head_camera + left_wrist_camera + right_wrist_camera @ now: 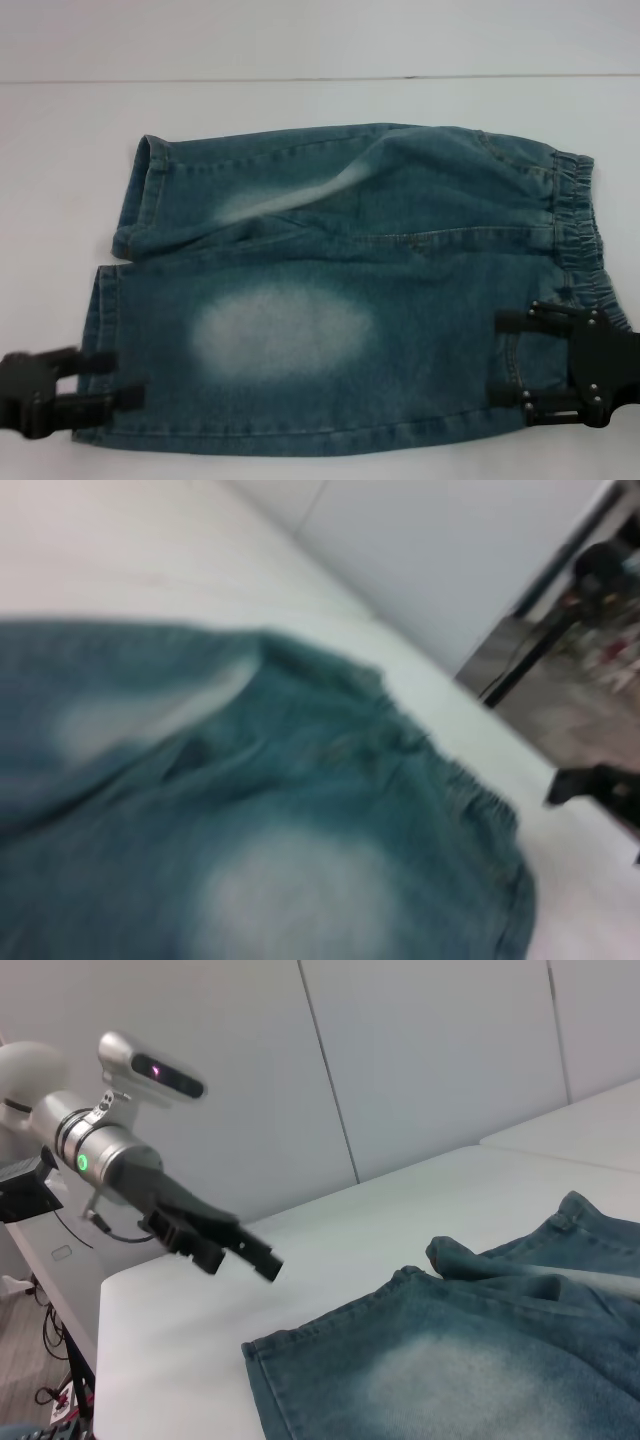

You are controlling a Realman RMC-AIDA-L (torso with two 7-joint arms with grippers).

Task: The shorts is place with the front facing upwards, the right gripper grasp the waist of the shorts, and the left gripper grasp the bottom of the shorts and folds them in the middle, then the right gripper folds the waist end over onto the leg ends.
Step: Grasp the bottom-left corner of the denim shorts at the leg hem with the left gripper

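Observation:
Blue denim shorts (350, 290) lie flat on the white table (60, 150), front up. The leg ends (105, 310) point left and the elastic waist (578, 215) lies at the right. My left gripper (125, 380) hovers open over the near leg's hem. The right wrist view shows this left gripper (245, 1248) above the table, just off the hem of the shorts (480, 1360). At the near end of the waist my right gripper (500, 355) stands open, its fingers spread over the denim. The left wrist view shows the shorts (300, 810) close up, with the right gripper (600, 790) farther off.
The table top runs on below the shorts. A seam between table sections (300, 80) crosses behind them. White wall panels (420, 1060) stand beyond the table, and a floor stand (540, 640) shows off its far side.

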